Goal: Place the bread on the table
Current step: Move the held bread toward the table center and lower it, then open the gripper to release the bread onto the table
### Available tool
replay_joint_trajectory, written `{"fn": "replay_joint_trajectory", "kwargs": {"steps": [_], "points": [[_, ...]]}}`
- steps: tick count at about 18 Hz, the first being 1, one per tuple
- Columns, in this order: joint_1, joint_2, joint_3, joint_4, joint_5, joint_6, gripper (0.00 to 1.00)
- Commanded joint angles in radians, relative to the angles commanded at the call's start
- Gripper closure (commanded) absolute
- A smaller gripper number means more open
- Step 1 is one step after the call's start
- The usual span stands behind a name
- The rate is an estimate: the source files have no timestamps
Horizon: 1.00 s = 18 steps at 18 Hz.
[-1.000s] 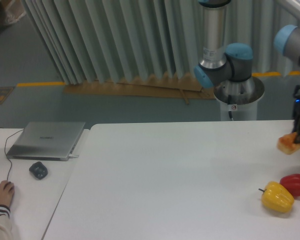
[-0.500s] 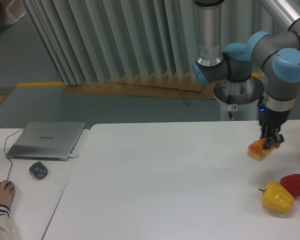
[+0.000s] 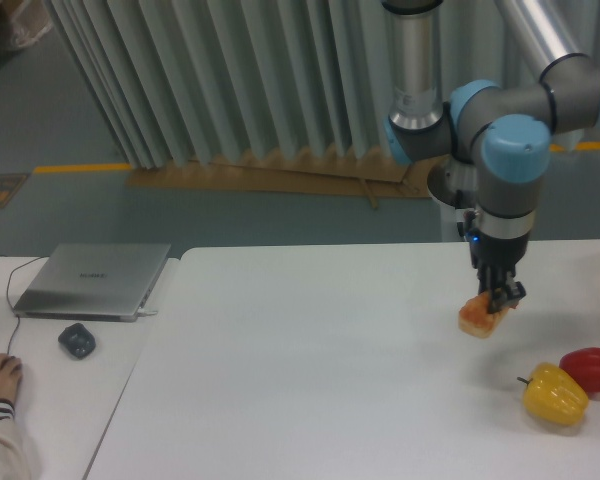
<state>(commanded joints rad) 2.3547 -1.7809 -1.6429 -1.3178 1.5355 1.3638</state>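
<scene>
Camera view: fingers gripping bread by its upper edge, hovering over bench; likely light, crushable.

Matt white table, glossy peppers

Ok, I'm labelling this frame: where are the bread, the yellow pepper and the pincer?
bread (image 3: 477, 319), fixed camera, its lower front face.
yellow pepper (image 3: 554, 395), fixed camera, middle of its body.
pincer (image 3: 499, 298), fixed camera, between its fingertips.
</scene>
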Motion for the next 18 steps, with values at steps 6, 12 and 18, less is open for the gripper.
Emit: {"fn": "replay_joint_trajectory", "kwargs": {"steps": [6, 12, 18], "points": [[-0.002, -0.015, 0.003, 0.017, 0.000, -0.005, 0.54], [-0.012, -0.022, 0.002, 0.022, 0.026, 0.003, 0.00], [-0.017, -0.020, -0.002, 0.022, 0.025, 0.006, 0.00]]}}
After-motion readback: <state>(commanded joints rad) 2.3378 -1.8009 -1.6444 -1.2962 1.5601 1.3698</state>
